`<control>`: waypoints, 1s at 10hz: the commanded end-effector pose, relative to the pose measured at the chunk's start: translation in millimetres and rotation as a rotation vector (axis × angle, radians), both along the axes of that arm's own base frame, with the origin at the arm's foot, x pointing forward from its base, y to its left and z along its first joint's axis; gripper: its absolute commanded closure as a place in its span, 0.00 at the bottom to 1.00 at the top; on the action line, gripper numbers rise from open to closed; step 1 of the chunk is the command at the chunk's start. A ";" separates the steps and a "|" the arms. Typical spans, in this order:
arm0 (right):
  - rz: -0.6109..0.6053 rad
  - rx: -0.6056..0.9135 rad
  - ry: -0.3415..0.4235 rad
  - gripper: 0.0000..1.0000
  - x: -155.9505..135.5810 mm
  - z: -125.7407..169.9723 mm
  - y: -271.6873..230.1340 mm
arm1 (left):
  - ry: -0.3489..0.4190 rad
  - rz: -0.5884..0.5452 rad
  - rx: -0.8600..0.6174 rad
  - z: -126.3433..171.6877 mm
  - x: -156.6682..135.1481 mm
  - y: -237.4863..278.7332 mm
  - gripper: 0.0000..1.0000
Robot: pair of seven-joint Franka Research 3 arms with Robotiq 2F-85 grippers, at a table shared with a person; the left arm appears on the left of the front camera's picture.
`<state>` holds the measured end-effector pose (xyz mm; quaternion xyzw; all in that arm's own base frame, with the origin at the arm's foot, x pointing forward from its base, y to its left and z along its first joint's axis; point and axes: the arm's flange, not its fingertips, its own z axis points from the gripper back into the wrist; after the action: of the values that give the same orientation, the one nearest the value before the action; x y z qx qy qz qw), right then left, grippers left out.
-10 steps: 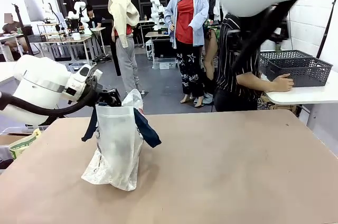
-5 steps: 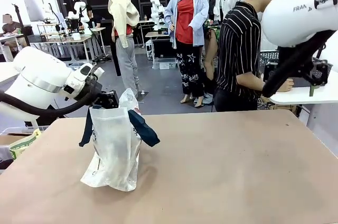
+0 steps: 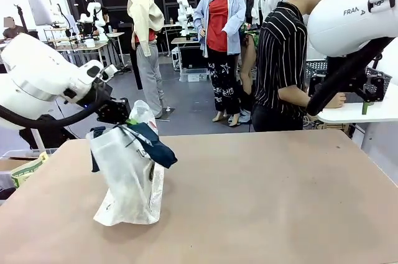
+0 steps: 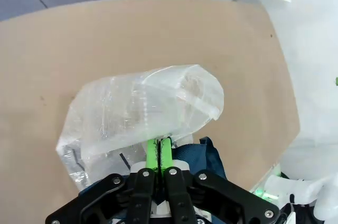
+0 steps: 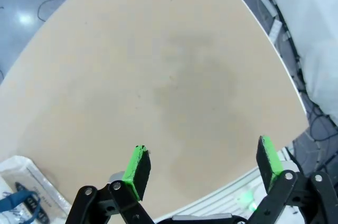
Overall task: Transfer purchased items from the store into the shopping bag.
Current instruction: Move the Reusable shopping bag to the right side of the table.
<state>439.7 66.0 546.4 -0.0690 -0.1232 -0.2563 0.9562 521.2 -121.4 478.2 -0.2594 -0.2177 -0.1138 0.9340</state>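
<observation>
The shopping bag [image 3: 127, 177] stands on the tan table [image 3: 280, 202] at the left, translucent white with navy handles [image 3: 154, 146] drooping over its top. My left gripper [image 3: 118, 112] is shut on the bag's upper rim. In the left wrist view its green pads [image 4: 153, 154] pinch the clear plastic of the shopping bag [image 4: 142, 105]. My right gripper [image 5: 203, 160] hangs open and empty high over the table's right end. The black mesh store [image 3: 316, 68] sits on the white side table behind a person. The purchased items are hidden.
A person in a striped shirt [image 3: 283, 58] leans over the white side table [image 3: 360, 113] at the far right, with one hand [image 3: 336, 99] resting on it. The right wrist view catches a corner of the bag [image 5: 21, 182] at its lower left.
My left gripper has pulled the bag's top up and to the left, so the bag now leans. My right arm swung from the top centre out to the right, then stayed still.
</observation>
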 end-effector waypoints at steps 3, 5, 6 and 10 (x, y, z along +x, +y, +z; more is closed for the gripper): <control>0.007 -0.018 0.011 0.00 0.3 3.4 -1.4 | -0.017 0.079 0.115 55.0 -11.6 43.9 1.00; 0.007 -0.018 0.011 0.00 0.3 3.4 -1.4 | -0.045 0.174 0.151 86.8 -19.2 71.1 1.00; 0.007 -0.018 0.011 0.00 0.3 3.4 -1.4 | -0.054 0.227 0.157 102.4 -21.0 90.1 1.00; 0.007 -0.018 0.011 0.00 0.3 3.4 -1.4 | -0.043 0.535 0.218 123.8 -40.2 163.8 1.00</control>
<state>440.1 65.8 547.4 -0.0705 -0.1241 -0.2568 0.9559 488.9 42.7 590.6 -0.1062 -0.2731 0.0613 0.9541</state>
